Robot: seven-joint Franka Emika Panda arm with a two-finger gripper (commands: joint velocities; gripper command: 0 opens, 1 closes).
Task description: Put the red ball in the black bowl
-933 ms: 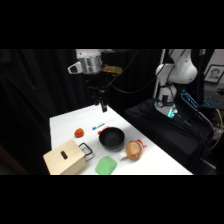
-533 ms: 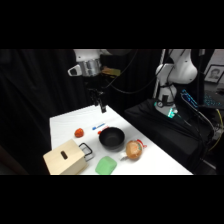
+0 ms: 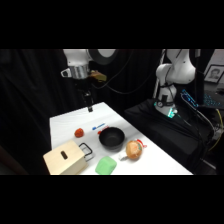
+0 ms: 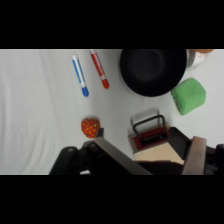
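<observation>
The small red ball (image 3: 79, 132) lies on the white table, left of the black bowl (image 3: 112, 138). My gripper (image 3: 89, 106) hangs well above the table's far edge, behind the ball and apart from it. In the wrist view the red ball (image 4: 90, 127) shows just beyond my left finger (image 4: 116, 156), and the glossy black bowl (image 4: 152, 70) sits at the top right with nothing in it. My gripper (image 4: 155, 160) is open and holds nothing.
A wooden box (image 3: 65, 159) with a black handle (image 4: 148, 129) stands at the front left. A green object (image 3: 105, 165) and a tan-orange round object (image 3: 133, 149) flank the bowl. A blue pen (image 4: 80, 75) and a red pen (image 4: 99, 69) lie to the right of the ball.
The gripper has shifted to the left, toward the side of the table where the ball lies. Nothing on the table has moved.
</observation>
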